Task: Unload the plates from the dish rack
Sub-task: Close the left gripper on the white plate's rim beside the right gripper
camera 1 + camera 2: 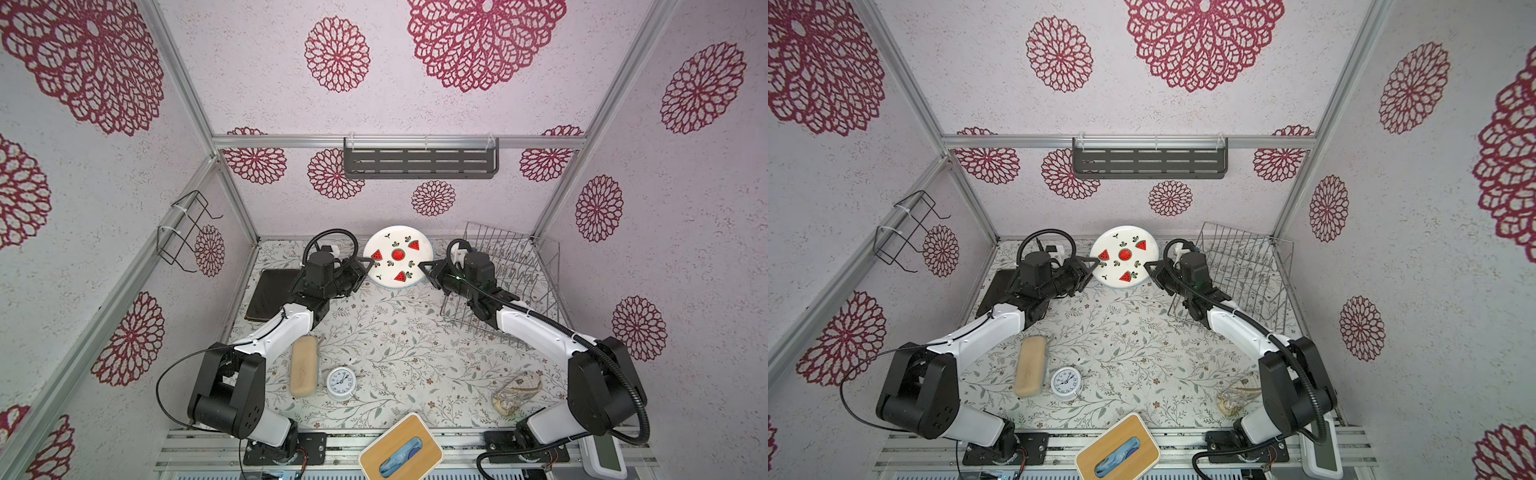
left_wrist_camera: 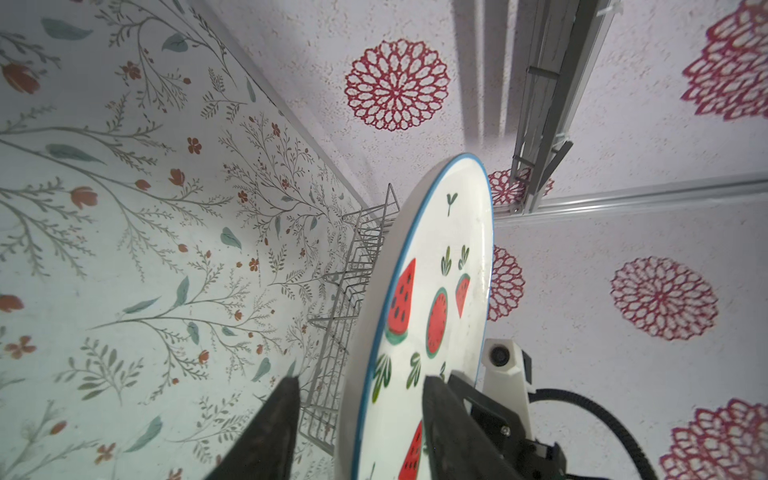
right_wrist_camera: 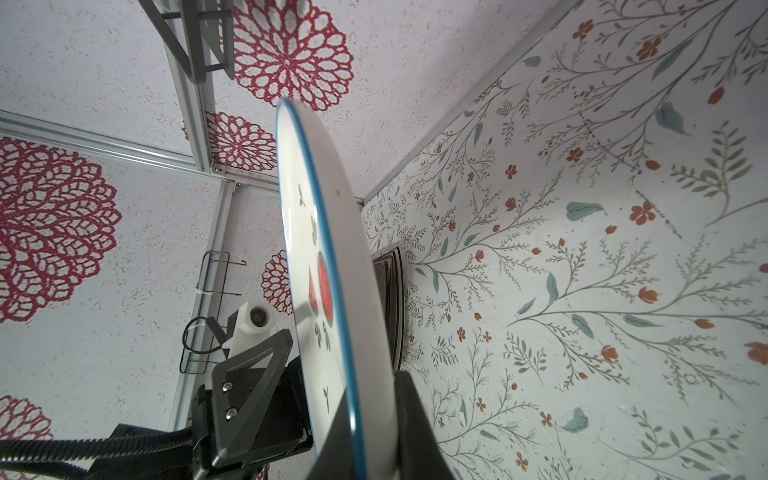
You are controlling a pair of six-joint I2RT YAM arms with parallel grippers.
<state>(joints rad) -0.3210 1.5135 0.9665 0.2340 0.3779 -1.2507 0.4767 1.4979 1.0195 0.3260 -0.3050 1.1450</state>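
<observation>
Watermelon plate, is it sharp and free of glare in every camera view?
In both top views the watermelon plate is sharp and evenly lit, with no glare; in the left wrist view its face is crisp, with a faint sheen by the rim; in the right wrist view the nearest stretch of its rim looks softer.

One watermelon plate (image 1: 390, 241), one dish rack (image 1: 519, 266), one alarm clock (image 1: 340, 382)

Bright, even light; shadows were soft. Wide-angle distortion splayed silver aluminium frame posts (image 1: 183, 83) at ten and two o'clock. The round white watermelon-printed plate (image 3: 353, 270) blurred close up.
</observation>
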